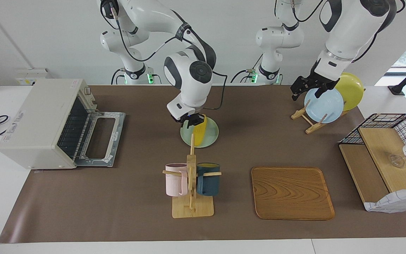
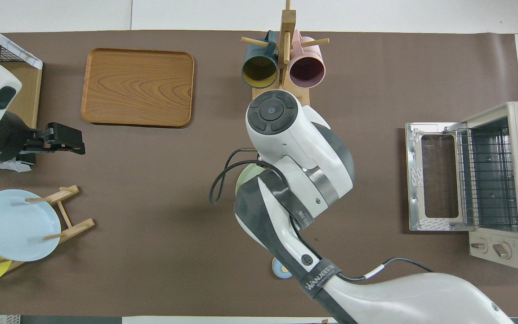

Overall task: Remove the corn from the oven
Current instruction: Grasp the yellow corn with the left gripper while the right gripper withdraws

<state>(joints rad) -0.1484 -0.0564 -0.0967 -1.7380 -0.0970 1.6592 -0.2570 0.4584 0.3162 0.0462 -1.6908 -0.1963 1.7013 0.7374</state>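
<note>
Facing view puts the corn (image 1: 200, 134) on the green plate (image 1: 213, 135) at mid-counter, well apart from the oven (image 1: 41, 120), which stands at the plate's 9 o'clock with its door down. The right tool (image 1: 192, 122) hangs by the cob. You cannot tell whether it is clamped on the cob or apart. The left tool (image 1: 307, 88) waits with its jaws apart and empty over the blue plate (image 1: 324, 104), toward 3 o'clock.

By my reading the corn is out and you are past the set-down. Next, confirm the cob is lying settled. Then keep the right tool moving away, minding the mug rack (image 1: 191, 183) at the plate's 6 o'clock.
</note>
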